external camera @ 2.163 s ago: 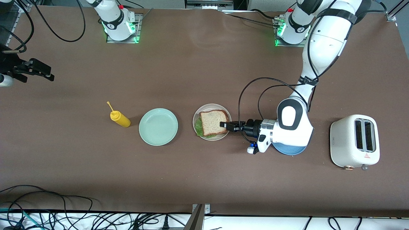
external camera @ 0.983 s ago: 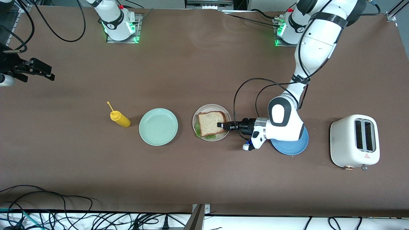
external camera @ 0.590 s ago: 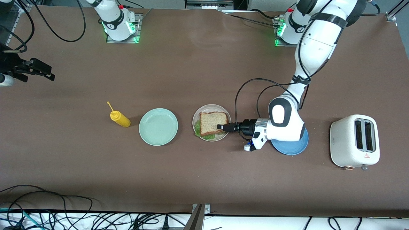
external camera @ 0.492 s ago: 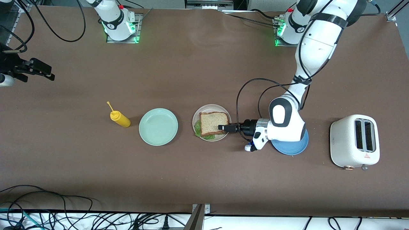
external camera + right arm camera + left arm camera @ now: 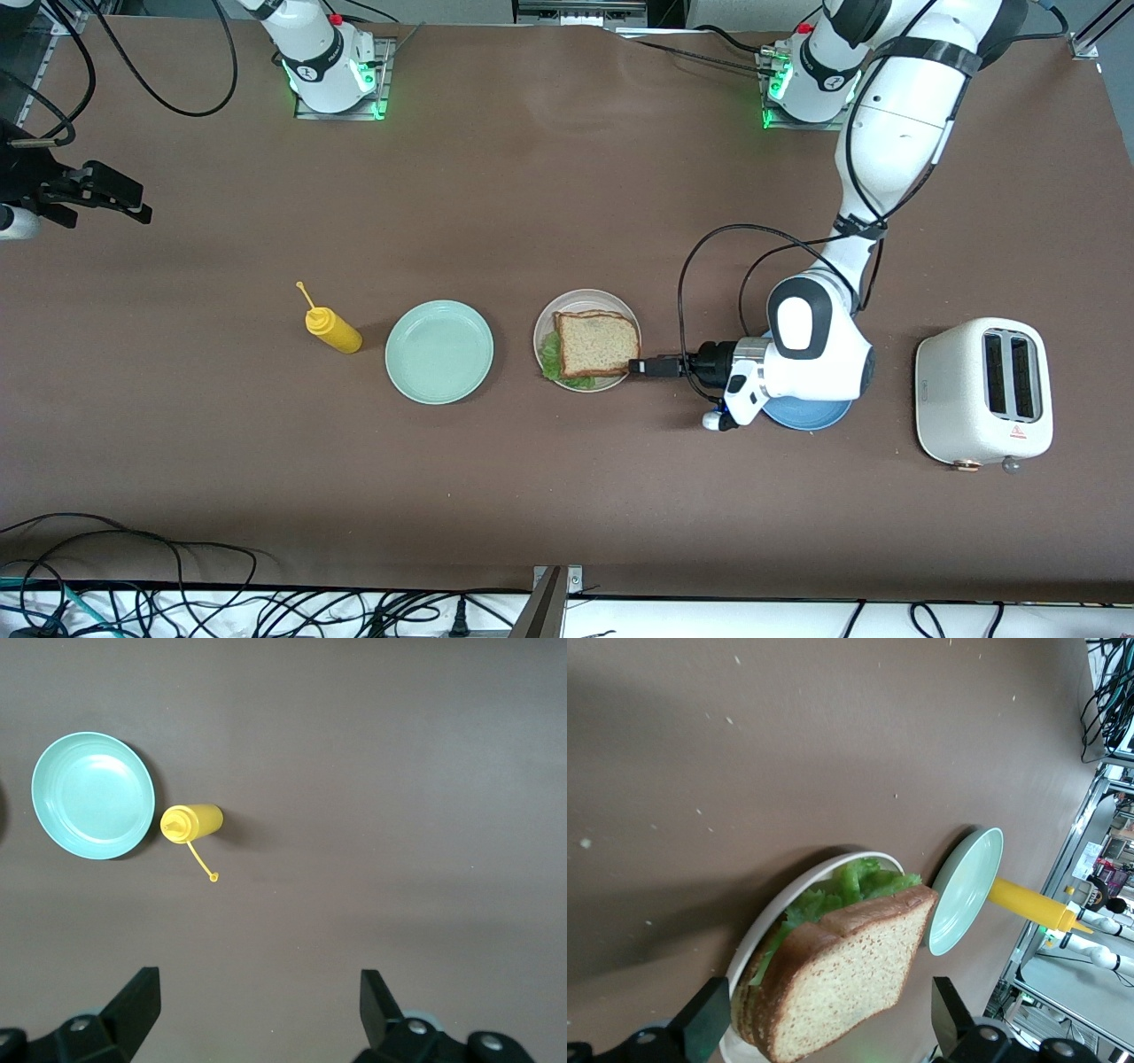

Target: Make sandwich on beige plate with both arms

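The sandwich lies on the beige plate: a speckled bread slice on top, crinkled green lettuce poking out under it, and a second slice at the bottom. My left gripper is low at the plate's rim, on the side toward the left arm's end, open. In the left wrist view its fingers stand wide on either side of the sandwich without touching it. My right gripper waits high over the right arm's end of the table, open and holding nothing.
An empty mint-green plate sits beside the beige one, and a yellow squeeze bottle lies past it toward the right arm's end. A blue plate is partly under the left arm. A white toaster stands at the left arm's end.
My left gripper has opened and let go of the top bread slice, then moved a little lower, at the plate's rim. The slice now rests flat on the lettuce.
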You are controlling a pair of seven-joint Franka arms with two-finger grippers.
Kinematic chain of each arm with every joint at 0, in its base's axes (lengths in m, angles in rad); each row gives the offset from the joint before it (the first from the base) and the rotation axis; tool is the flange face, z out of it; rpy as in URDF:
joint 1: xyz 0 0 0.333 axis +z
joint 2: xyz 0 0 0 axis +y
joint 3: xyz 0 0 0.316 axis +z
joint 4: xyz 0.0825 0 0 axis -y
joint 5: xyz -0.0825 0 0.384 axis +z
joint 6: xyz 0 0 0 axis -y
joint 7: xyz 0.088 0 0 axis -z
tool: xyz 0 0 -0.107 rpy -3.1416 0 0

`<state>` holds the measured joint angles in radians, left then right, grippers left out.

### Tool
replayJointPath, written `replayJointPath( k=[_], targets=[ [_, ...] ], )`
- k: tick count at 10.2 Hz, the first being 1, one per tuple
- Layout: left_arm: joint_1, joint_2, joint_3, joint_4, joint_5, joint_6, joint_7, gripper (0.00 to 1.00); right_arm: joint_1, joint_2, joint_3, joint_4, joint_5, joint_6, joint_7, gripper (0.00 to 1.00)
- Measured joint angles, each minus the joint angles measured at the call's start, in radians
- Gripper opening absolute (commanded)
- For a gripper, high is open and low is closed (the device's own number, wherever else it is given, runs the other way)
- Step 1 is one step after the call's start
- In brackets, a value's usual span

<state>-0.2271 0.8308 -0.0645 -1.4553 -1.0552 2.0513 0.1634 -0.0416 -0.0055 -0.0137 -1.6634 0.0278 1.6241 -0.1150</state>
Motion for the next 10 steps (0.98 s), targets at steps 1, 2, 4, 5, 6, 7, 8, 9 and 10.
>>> replayJointPath(
  k=[1,2,4,5,6,7,8,9,10],
  targets=[
    [0.015,-0.008,0.0,0.014,0.031,-0.003,0.0,1.0,0.0,0.0,0.0,0.0,0.0,0.0,0.0,1.0],
    [0.029,-0.025,0.0,0.024,0.074,-0.011,-0.002,1.0,0.0,0.0,0.0,0.0,0.0,0.0,0.0,1.0],
    [0.049,-0.076,0.0,0.028,0.186,-0.019,-0.04,1.0,0.0,0.0,0.0,0.0,0.0,0.0,0.0,1.0],
    [0.055,-0.101,0.0,0.027,0.257,-0.026,-0.071,1.0,0.0,0.0,0.0,0.0,0.0,0.001,0.0,1.0],
    [0.063,-0.122,0.0,0.028,0.341,-0.037,-0.088,1.0,0.0,0.0,0.0,0.0,0.0,0.002,0.0,1.0],
    [0.076,-0.14,0.0,0.028,0.43,-0.058,-0.099,1.0,0.0,0.0,0.0,0.0,0.0,0.004,0.0,1.0],
    [0.095,-0.156,0.0,0.028,0.503,-0.09,-0.102,1.0,0.0,0.0,0.0,0.0,0.0,0.006,0.0,1.0],
    [0.12,-0.169,0.001,0.028,0.553,-0.128,-0.103,1.0,0.0,0.0,0.001,0.0,0.0,0.008,0.0,1.0],
    [0.149,-0.182,0.001,0.027,0.596,-0.164,-0.103,1.0,0.002,0.0,0.001,0.0,0.0,0.013,0.0,1.0]
  ],
)
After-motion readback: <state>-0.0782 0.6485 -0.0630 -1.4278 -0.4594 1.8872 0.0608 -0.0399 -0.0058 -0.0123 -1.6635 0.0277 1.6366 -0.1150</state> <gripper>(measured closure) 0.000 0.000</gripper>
